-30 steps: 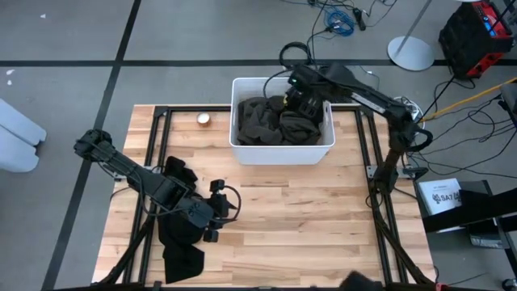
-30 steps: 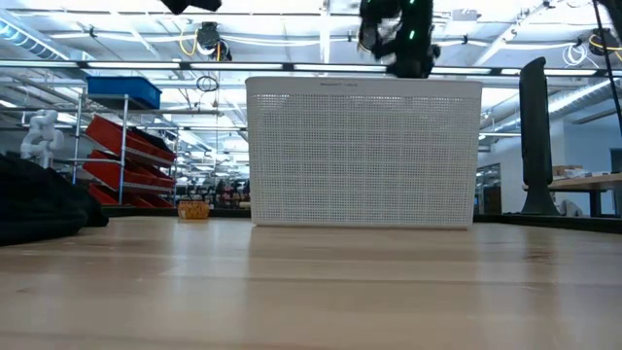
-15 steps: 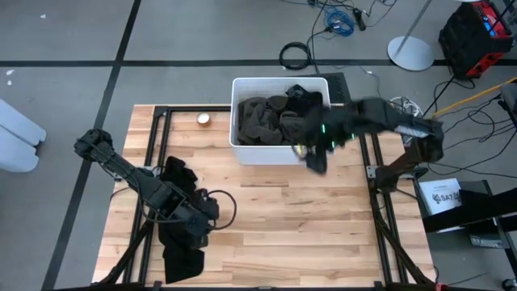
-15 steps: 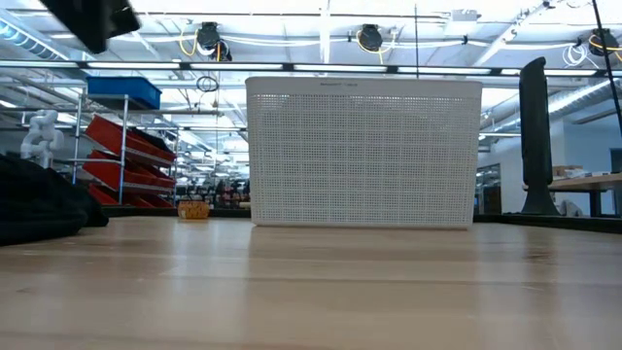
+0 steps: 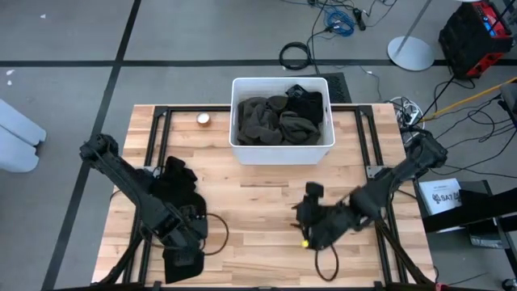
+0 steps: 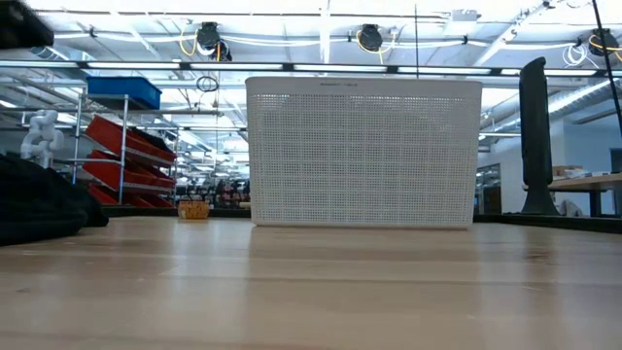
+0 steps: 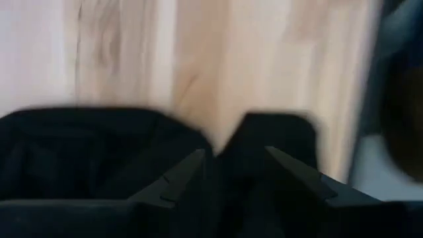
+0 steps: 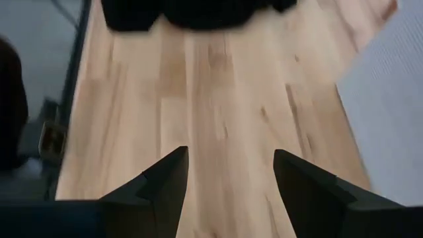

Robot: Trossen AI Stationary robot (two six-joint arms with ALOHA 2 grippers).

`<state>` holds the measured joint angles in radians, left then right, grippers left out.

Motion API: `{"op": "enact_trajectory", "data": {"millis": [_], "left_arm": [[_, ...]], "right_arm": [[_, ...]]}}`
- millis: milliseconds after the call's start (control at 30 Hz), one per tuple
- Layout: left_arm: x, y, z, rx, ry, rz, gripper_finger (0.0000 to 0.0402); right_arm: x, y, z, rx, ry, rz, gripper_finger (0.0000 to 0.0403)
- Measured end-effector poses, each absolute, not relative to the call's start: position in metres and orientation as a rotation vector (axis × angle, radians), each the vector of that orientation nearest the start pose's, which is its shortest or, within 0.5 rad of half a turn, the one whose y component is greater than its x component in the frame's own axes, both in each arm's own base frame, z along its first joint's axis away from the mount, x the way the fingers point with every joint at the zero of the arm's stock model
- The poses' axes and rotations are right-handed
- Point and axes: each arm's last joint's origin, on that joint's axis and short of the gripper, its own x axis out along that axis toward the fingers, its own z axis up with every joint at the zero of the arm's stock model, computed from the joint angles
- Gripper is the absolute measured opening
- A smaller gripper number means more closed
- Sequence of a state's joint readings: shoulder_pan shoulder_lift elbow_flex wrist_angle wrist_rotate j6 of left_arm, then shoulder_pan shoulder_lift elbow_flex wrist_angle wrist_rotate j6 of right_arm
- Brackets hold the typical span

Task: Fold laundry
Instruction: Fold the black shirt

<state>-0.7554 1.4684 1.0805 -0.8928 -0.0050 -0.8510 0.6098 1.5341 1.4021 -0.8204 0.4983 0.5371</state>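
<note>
The right arm has swung out of the white bin [image 5: 282, 149] and now is held well above the front-right part of the bench [image 5: 266, 202], while the left arm has drawn back toward the front-left corner. The bench is pale wood planking on a black frame; a small round object [image 5: 203, 120] sits near its back-left, just beside the bin, and the floor around is grey with dark lines, with cables and a red case further off. The low view shows the perforated face of the bin [image 6: 363, 153] standing on the wood, and behind it a workshop with red shelving and ceiling lights. The right tool [image 8: 228, 173] hovers over bare wood, its fingers [image 8: 165, 177] spread apart and holding nothing. The left tool [image 7: 234, 165] is over the black laundry, its fingers [image 7: 182, 173] parted with dark cloth beneath and between them; whether they have hold of the cloth I cannot tell. The black laundry [image 5: 178, 214] lies crumpled in a long heap at the bench's front-left edge, and shows in the low view as a dark mound [image 6: 39, 199]. More laundry, dark olive-grey [image 5: 266, 121] with a black piece [image 5: 307, 103] at the back-right, fills the bin in rumpled folds.
</note>
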Motion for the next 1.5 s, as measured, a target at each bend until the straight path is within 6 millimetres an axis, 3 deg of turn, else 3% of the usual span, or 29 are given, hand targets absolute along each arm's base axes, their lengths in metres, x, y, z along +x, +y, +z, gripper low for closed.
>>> {"op": "enact_trajectory", "data": {"millis": [133,267,567,667,767,833,933,1067,1367,1500], "left_arm": [[0.198,-0.189,0.210,-0.108,1.497,-0.009,0.0164],[0.199,-0.190,0.185,-0.008,1.618,0.088,0.0164],[0.203,-0.193,0.149,0.201,1.758,0.076,0.0156],[0.204,-0.193,0.144,0.248,1.770,0.051,0.0111],[0.205,-0.193,0.145,0.259,1.749,0.068,0.0033],[0.207,-0.193,0.149,0.257,1.714,0.098,0.0018],[0.214,-0.197,0.166,0.258,1.622,0.104,0.0017],[0.223,-0.201,0.206,0.257,1.462,0.089,0.0015],[0.222,-0.189,0.338,0.095,0.930,0.074,0.0014],[0.215,-0.181,0.390,0.010,0.644,-0.031,0.0014]], "right_arm": [[0.269,0.189,0.283,0.093,0.623,-0.064,0.0210],[0.270,0.196,0.263,0.196,0.523,0.016,0.0210],[0.269,0.192,0.254,0.194,0.553,0.005,0.0210],[0.271,0.190,0.254,0.194,0.556,-0.003,0.0210],[0.271,0.190,0.254,0.197,0.556,-0.004,0.0210],[0.271,0.190,0.254,0.200,0.556,-0.005,0.0210],[0.270,0.190,0.254,0.198,0.558,-0.004,0.0210],[0.269,0.189,0.252,0.186,0.576,-0.011,0.0210],[0.267,0.188,0.249,0.151,0.607,-0.019,0.0210],[0.270,0.187,0.246,0.112,0.581,-0.069,0.0210]]}}
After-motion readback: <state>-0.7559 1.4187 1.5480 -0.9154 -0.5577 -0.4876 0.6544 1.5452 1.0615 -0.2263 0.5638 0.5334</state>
